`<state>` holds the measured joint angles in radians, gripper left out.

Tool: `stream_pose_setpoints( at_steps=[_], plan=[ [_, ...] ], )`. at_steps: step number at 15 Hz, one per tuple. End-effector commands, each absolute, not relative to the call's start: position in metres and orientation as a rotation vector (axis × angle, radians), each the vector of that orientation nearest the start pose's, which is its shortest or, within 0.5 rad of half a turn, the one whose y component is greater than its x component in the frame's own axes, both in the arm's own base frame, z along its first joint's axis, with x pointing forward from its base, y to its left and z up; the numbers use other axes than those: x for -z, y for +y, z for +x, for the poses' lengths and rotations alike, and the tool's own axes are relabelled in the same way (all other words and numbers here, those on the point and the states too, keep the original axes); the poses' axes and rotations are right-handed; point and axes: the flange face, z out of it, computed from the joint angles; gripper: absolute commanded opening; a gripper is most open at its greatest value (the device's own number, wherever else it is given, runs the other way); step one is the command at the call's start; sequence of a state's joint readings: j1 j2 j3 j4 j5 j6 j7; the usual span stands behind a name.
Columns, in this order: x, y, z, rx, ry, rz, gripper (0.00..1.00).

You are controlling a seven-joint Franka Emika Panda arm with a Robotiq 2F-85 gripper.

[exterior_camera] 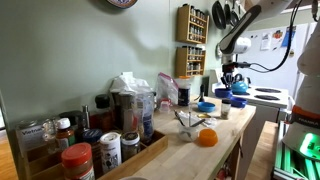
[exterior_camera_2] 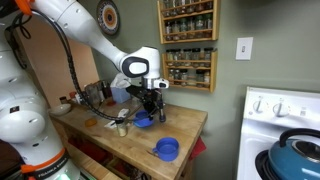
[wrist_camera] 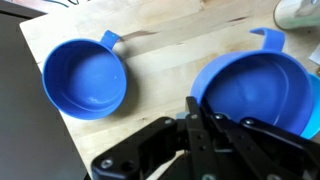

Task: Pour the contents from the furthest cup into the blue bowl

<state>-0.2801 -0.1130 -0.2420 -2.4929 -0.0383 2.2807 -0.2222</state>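
In the wrist view my gripper (wrist_camera: 196,112) is shut on the near rim of a blue cup (wrist_camera: 255,88) at the right, which has a small tab handle. The blue bowl (wrist_camera: 85,78) sits apart to its left on the wooden counter, near the counter's edge, and looks empty. In an exterior view the gripper (exterior_camera_2: 150,104) points down over the blue cup (exterior_camera_2: 143,121), with the blue bowl (exterior_camera_2: 167,149) nearer the counter's front edge. In an exterior view the gripper (exterior_camera: 232,78) hangs at the far end of the counter.
A blue kettle (exterior_camera_2: 297,156) stands on the white stove (exterior_camera_2: 268,108). A glass bowl with utensils (exterior_camera: 188,121), an orange object (exterior_camera: 206,138) and several spice jars (exterior_camera: 78,158) crowd the counter. A spice rack (exterior_camera_2: 188,45) hangs on the wall.
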Motion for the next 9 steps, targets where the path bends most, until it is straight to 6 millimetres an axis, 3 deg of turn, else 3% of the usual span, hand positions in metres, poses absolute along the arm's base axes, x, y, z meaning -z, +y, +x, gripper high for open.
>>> stream_pose_setpoints(
  at_steps=[1,4,9],
  plan=[
    [-0.319,-0.225,0.388,-0.151,0.425,-3.072,0.04],
    [-0.319,-0.226,0.387,-0.152,0.429,-3.071,0.01],
    [-0.322,-0.186,0.407,-0.139,0.319,-3.204,0.01]
  ],
)
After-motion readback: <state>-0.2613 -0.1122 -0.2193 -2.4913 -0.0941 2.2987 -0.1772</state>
